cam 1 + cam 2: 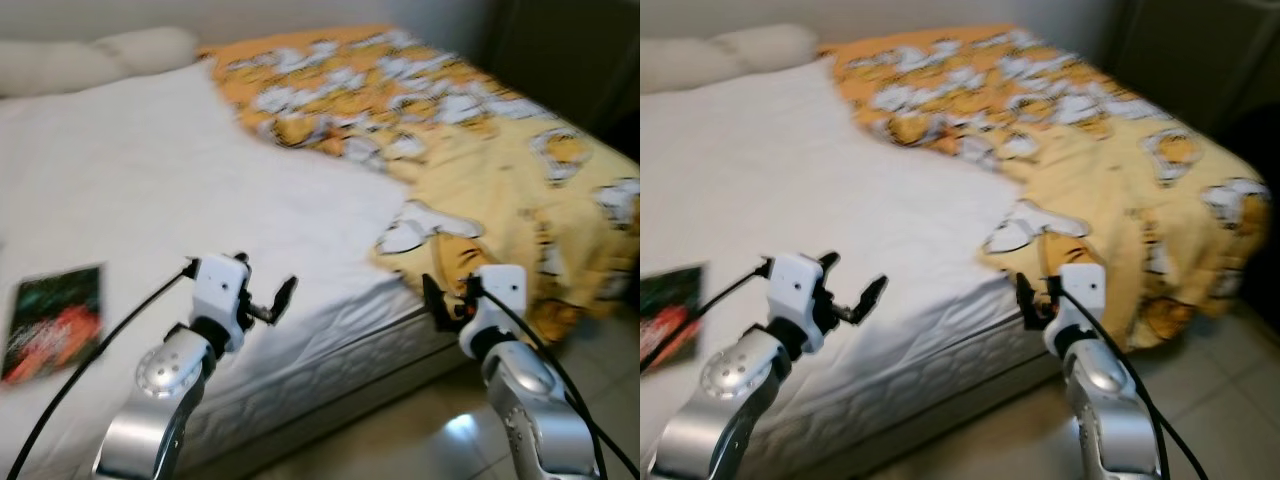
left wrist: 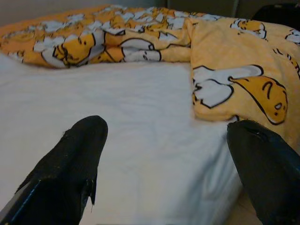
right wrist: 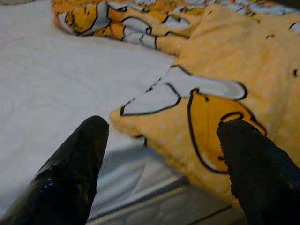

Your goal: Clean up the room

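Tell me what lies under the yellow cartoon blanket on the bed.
The yellow blanket lies bunched over the bed's right side, on the white sheet. At its draped corner the quilted mattress edge shows. Whatever else lies beneath is covered.

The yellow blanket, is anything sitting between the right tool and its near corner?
Nothing visible. The right tool is open and points at the yellow blanket where its corner hangs over the mattress edge. The magazine lies off by the left arm, well clear of that path.
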Motion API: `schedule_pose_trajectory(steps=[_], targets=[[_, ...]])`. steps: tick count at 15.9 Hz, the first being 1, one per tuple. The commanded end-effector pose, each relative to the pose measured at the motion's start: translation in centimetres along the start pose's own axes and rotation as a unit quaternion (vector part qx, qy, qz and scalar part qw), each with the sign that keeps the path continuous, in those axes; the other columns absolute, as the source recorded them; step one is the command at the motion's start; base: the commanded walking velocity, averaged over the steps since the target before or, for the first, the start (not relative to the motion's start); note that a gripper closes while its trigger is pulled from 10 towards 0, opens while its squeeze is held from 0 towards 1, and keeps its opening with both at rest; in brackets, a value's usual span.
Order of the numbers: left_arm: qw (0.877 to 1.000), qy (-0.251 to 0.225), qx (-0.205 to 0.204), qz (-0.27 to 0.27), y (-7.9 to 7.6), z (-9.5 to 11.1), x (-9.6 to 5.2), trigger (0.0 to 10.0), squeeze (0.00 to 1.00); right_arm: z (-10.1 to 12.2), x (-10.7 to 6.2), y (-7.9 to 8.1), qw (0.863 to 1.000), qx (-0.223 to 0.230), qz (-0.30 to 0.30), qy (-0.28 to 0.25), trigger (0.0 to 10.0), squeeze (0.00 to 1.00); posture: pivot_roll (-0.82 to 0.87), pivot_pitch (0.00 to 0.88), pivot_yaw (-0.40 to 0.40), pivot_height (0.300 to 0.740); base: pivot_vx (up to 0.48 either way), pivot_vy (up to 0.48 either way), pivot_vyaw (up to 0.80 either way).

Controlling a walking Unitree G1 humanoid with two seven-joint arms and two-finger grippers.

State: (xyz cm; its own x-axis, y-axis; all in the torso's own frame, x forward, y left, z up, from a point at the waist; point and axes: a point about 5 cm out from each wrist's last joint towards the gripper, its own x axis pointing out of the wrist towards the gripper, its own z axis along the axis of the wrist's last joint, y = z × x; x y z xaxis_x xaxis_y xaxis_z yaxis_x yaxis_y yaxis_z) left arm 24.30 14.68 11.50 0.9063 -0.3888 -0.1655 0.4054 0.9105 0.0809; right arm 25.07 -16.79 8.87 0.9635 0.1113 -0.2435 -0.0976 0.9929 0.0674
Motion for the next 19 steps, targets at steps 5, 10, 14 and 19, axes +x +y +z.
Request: schedule_pose_trajectory(steps=[5, 10, 14, 19], targets=[[1.0, 0.005, 0.005, 0.011, 0.56, -0.16, -0.6, 10.0, 0.0, 0.31, 0.21, 0.91, 1.0, 0.001, 0.02, -0.007, 10.0, 0.0, 0.02, 0.0, -0.021, 0.74, 0.275, 0.0, -0.27], [1.0, 0.006, 0.005, 0.015, 0.67, -0.25, -0.69, 10.0, 0.0, 0.52, 0.32, 1.05, 1.0, -0.008, 0.026, -0.011, 10.0, 0.0, 0.02, 0.0, -0.019, 0.74, 0.276, 0.0, 0.0], [1.0, 0.008, 0.005, 0.013, 0.72, -0.29, -0.68, 10.0, 0.0, 0.55, 0.36, 1.15, 0.999, -0.014, 0.029, -0.014, 10.0, 0.0, 0.02, 0.0, -0.016, 0.74, 0.28, 0.0, 0.0], [1.0, 0.009, 0.008, 0.01, 0.68, -0.41, -0.61, 10.0, 0.0, 0.5, 0.41, 1.18, 0.999, -0.014, 0.028, -0.013, 10.0, 0.0, 0.02, 0.0, -0.017, 0.74, 0.283, 0.0, 0.0]])
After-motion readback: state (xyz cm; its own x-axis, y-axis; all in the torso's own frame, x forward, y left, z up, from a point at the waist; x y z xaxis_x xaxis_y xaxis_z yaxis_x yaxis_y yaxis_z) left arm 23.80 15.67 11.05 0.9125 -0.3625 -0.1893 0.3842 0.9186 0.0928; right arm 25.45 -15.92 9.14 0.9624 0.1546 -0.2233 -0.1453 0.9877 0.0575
